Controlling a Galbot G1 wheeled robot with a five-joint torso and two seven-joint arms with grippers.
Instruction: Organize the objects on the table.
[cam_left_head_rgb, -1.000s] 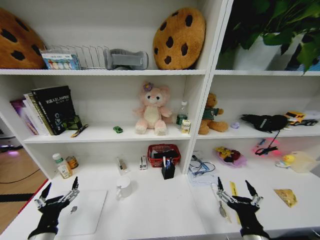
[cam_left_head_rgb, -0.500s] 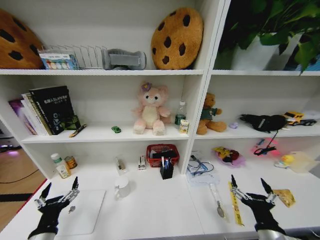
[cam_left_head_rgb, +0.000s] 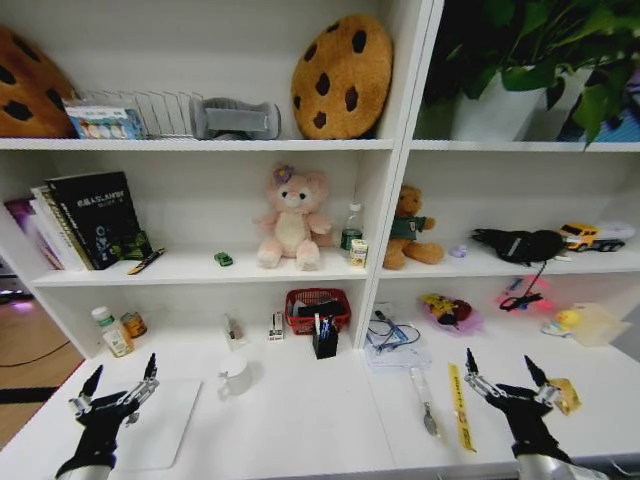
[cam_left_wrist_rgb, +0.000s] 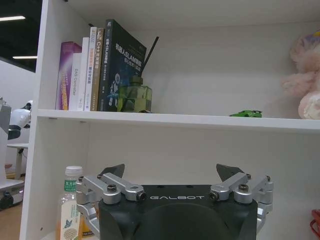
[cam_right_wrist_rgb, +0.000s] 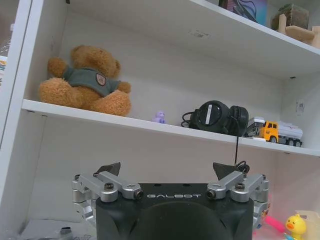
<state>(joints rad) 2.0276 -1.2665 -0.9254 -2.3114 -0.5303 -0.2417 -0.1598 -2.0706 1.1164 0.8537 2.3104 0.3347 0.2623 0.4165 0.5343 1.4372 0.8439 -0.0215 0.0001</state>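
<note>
The slim silver laptop (cam_left_head_rgb: 165, 425) lies shut on the white table (cam_left_head_rgb: 320, 420) at the front left. My left gripper (cam_left_head_rgb: 121, 372) hovers open over the laptop's left edge, and in the left wrist view the left gripper (cam_left_wrist_rgb: 171, 170) holds nothing. The tiny green toy car (cam_left_head_rgb: 223, 259) sits on the shelf above the table, left of a pink plush; the left wrist view also catches the car (cam_left_wrist_rgb: 246, 114). Pens stand in a black holder (cam_left_head_rgb: 324, 340) at the back middle. My right gripper (cam_left_head_rgb: 498, 362) is open and empty over the table's front right, right of a yellow ruler (cam_left_head_rgb: 459, 405).
A white mug (cam_left_head_rgb: 235, 375) stands right of the laptop. A slim grey utensil (cam_left_head_rgb: 425, 402) lies beside the ruler, a yellow packet (cam_left_head_rgb: 566, 395) right of my right gripper. A red basket (cam_left_head_rgb: 313, 305), bottles (cam_left_head_rgb: 110, 332) and cables (cam_left_head_rgb: 388, 335) line the back.
The camera has turned a little, sliding the whole picture left. My right gripper has moved right, off the utensil and ruler. The left gripper holds its place.
</note>
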